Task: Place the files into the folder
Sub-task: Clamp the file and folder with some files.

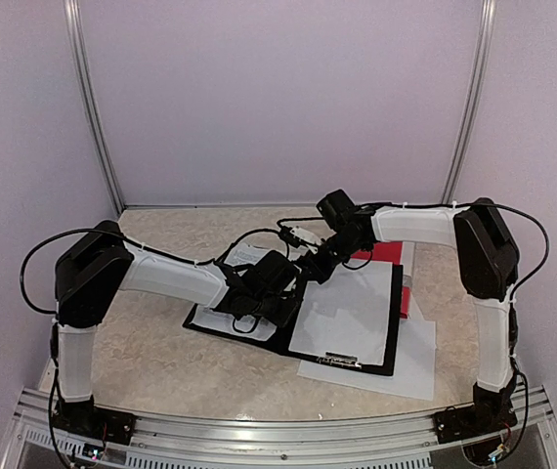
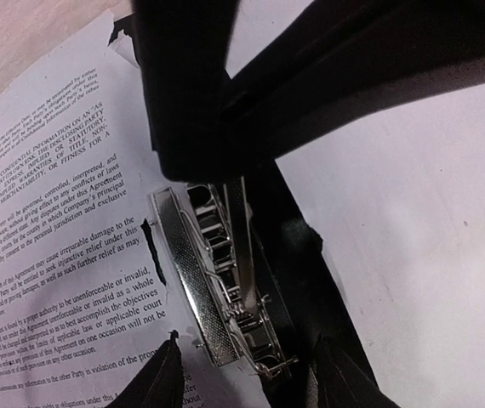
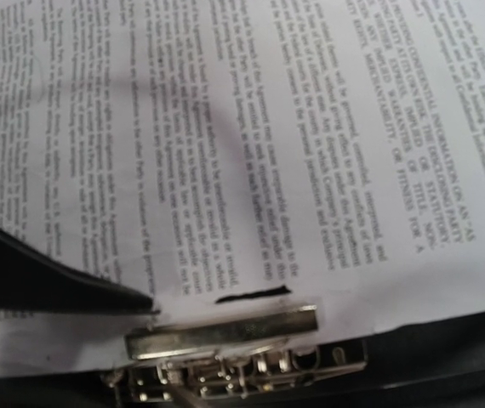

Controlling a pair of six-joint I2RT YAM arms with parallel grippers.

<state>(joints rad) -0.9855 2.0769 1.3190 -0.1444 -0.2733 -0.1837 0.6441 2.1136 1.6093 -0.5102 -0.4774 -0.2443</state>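
The black folder (image 1: pixel 210 327) lies open mid-table. A printed sheet (image 1: pixel 244 256) lies on its left half, with its torn edge under the metal spring clip (image 2: pixel 191 272). A blank sheet (image 1: pixel 347 313) lies on the right half. My left gripper (image 1: pixel 269 293) hovers over the spine, jaws open, one fingertip (image 2: pixel 162 378) on the printed sheet (image 2: pixel 55 212) and the other by the spine (image 2: pixel 298 255). My right gripper (image 1: pixel 316 266) is just above the clip (image 3: pixel 225 331). The clip's thin lever (image 2: pixel 238 238) runs up into it. Its own fingers are hidden in the right wrist view.
Another white sheet (image 1: pixel 415 366) lies under the folder's right side and sticks out toward the front. A red flat object (image 1: pixel 388 252) lies behind the folder. A second clip (image 1: pixel 342 360) holds the blank sheet's near edge. Booth walls close in on three sides.
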